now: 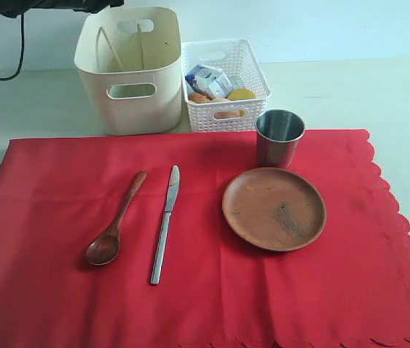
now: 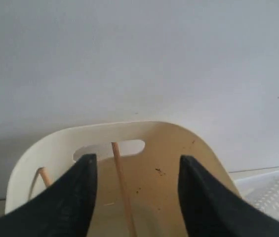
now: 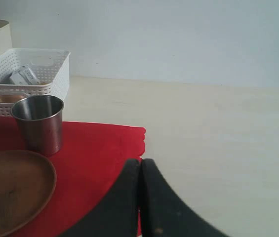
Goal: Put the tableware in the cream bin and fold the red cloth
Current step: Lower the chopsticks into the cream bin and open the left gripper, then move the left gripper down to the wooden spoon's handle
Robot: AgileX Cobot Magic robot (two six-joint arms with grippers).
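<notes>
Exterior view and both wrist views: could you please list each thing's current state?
red cloth: spread flat, unfolded
cream bin: upright, holding chopsticks
white basket: upright, holding food
steel cup: upright on cloth
brown plate: flat, empty
wooden spoon: lying on cloth
knife: lying on cloth
left gripper: open
right gripper: shut

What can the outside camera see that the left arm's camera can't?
Only the outside camera: the red cloth with the dark wooden spoon, metal table knife, brown plate and steel cup on it.
Only the left wrist camera: the left gripper, jaws apart, pointing at the cream bin.
Both: the cream bin, the chopsticks leaning inside it, and the white lattice basket beside it.
</notes>
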